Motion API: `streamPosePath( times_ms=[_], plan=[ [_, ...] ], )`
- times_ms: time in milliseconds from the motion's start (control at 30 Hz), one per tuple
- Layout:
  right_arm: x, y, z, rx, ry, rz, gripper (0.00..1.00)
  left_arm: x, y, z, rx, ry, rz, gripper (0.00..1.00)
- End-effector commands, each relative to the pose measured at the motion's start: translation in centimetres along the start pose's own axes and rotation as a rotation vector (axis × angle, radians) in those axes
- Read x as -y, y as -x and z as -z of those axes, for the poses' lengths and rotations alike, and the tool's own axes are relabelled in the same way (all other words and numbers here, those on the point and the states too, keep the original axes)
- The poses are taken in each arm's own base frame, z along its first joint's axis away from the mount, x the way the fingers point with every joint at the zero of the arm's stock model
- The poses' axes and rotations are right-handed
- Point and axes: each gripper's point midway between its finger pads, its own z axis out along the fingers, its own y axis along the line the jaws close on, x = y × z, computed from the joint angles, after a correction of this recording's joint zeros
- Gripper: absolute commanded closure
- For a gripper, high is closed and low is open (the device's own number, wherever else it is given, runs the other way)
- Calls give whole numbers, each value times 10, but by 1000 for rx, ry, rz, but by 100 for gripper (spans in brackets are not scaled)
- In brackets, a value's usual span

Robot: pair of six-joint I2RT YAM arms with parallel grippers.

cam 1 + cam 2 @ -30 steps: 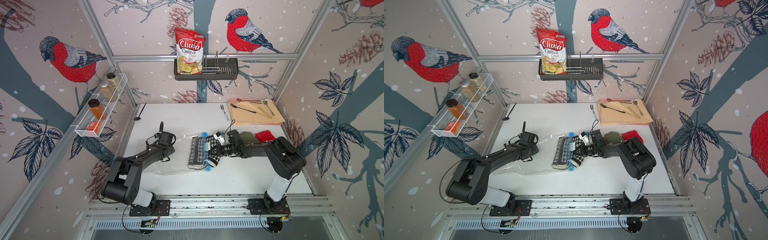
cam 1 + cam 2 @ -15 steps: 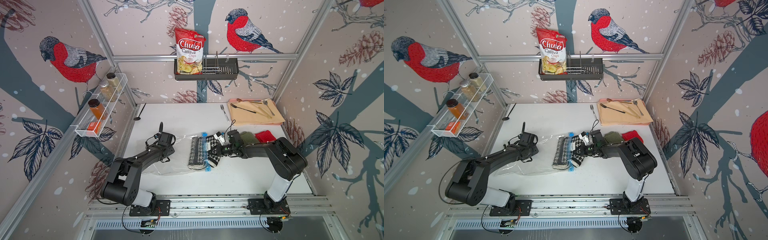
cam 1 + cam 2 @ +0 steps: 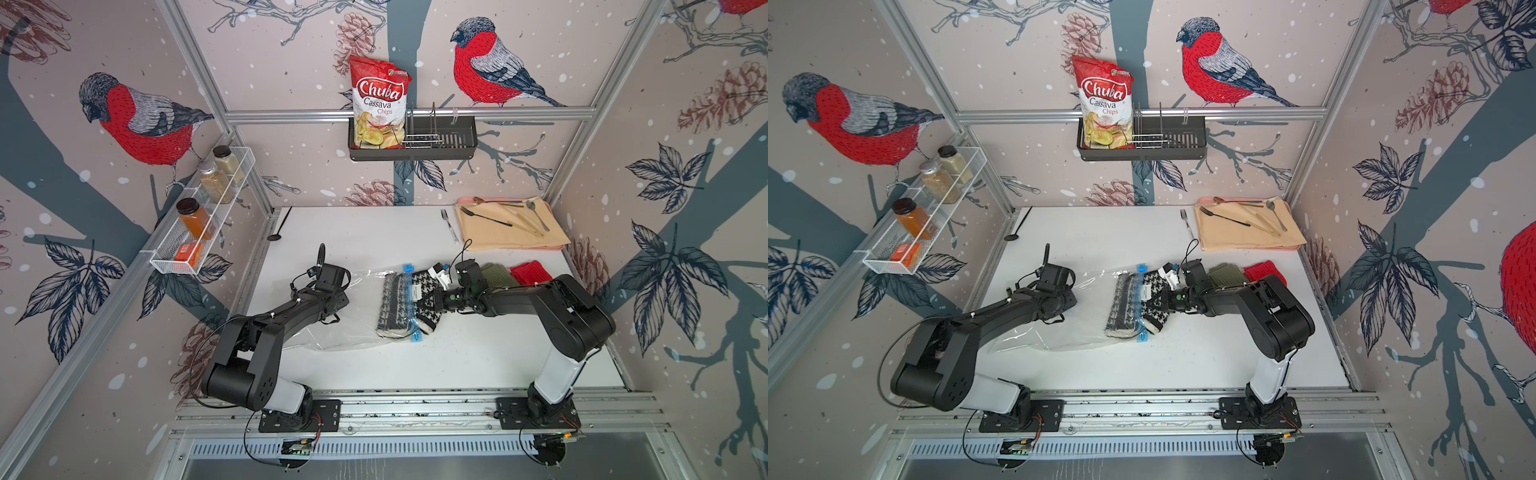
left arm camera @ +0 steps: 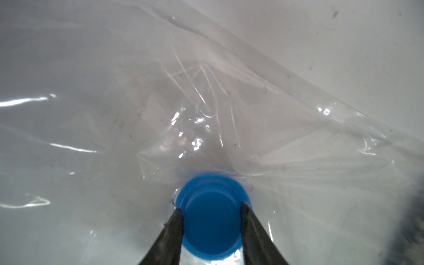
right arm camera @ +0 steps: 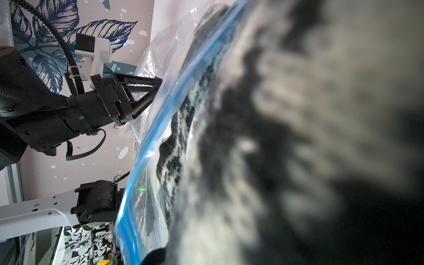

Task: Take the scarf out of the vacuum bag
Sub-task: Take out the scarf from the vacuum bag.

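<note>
A folded black-and-white houndstooth knit scarf (image 3: 424, 281) is seen lying across the mouth of a large, clear, crinkly plastic vacuum bag (image 3: 328, 328), which is spread flat on the white tabletop (image 3: 478, 357). In both top views the scarf's ribbed half is covered by the plastic, while its other end juts past the light-blue zip strip (image 3: 414, 322) toward the right arm. The right tool (image 3: 432, 301) is pressed together on that exposed end, with the knit pinched between its fingers (in the right wrist view the cloth fills most of the picture as a blur, with the zip strip (image 5: 160, 128) curving beside it). The left tool (image 4: 211, 207) is set down on the flat part of the vacuum bag well away from the scarf. There its two dark fingers (image 4: 174, 229) are held part open on opposite sides of the round blue valve (image 4: 211, 224). A small olive-green knit piece (image 3: 496, 274) and a small red knit piece (image 3: 532, 272) are laid side by side next to the right arm's wrist, on the side away from the vacuum bag.
</note>
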Motion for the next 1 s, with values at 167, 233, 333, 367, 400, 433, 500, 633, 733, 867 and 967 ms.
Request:
streamPosePath(
  times_ms=[167, 233, 333, 367, 400, 433, 500, 633, 733, 867, 967],
  plan=[
    [-4, 4, 1, 9, 14, 14, 100, -5, 7, -1, 24, 35, 8, 57],
    [-4, 4, 1, 8, 15, 13, 100, -5, 7, -2, 24, 35, 6, 57],
    [-3, 3, 0, 7, 15, 10, 100, -5, 7, -1, 23, 33, 9, 57],
    [-3, 3, 0, 7, 15, 11, 100, -5, 8, -1, 25, 35, 8, 57],
    [-2, 3, 0, 7, 15, 9, 100, -5, 8, -1, 25, 35, 9, 57],
    [-2, 3, 0, 7, 15, 10, 100, -6, 8, -1, 26, 36, 9, 57],
    [-2, 3, 0, 6, 16, 10, 100, -6, 8, -1, 27, 39, 6, 58],
    [-2, 3, 0, 6, 15, 10, 100, -5, 8, -1, 25, 35, 6, 57],
    [-2, 3, 0, 8, 14, 10, 100, -5, 9, -1, 28, 37, 7, 57],
    [-2, 3, 0, 9, 14, 10, 100, -5, 9, 0, 30, 35, 6, 57],
    [-2, 3, 0, 10, 13, 10, 100, -6, 8, 0, 29, 37, 5, 57]
  ],
)
